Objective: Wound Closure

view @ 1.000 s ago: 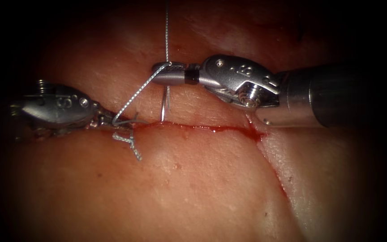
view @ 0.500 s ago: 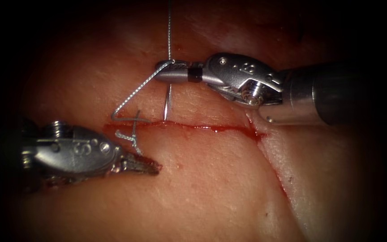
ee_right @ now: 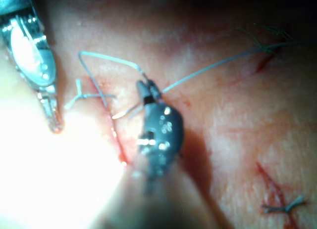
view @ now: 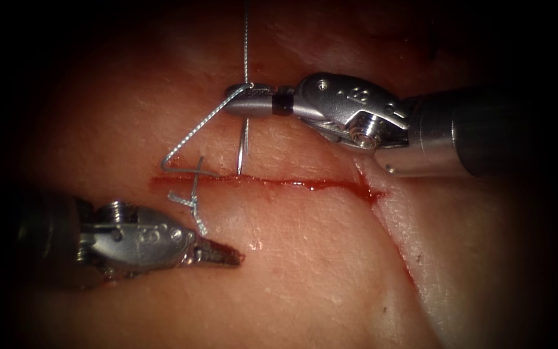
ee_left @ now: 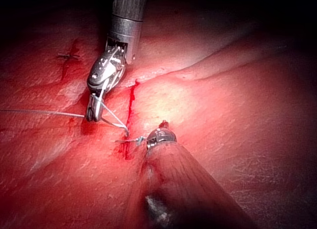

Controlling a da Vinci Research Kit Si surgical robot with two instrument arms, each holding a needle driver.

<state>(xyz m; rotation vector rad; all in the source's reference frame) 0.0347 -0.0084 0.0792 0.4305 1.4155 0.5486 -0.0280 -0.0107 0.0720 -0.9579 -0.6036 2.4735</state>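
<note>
Right tool [view: 248, 102] grips the slim, bright curved needle [view: 242, 150] near its tail, its tip at the cut [view: 305, 185], thread [view: 201, 126] bending to a knot; left tool [view: 224, 254] is closed, empty. From the left wrist, needle [ee_left: 113, 121] hangs beneath the right tool [ee_left: 92, 112]. From the right wrist, thread [ee_right: 106, 59] arcs from the right tool [ee_right: 148, 88].

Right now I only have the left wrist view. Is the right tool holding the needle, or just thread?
Observer: The needle. In the endoscope view the right tool is shut on the needle at its upper end, and the needle hangs down toward the cut.
Operator: Is the tip in the tissue?
Observer: The tip meets the cut's upper edge. I can't tell whether it has entered.
Operator: And the left tool?
Observer: The left tool is shut on nothing. It sits below the cut, apart from the stitch.
</note>
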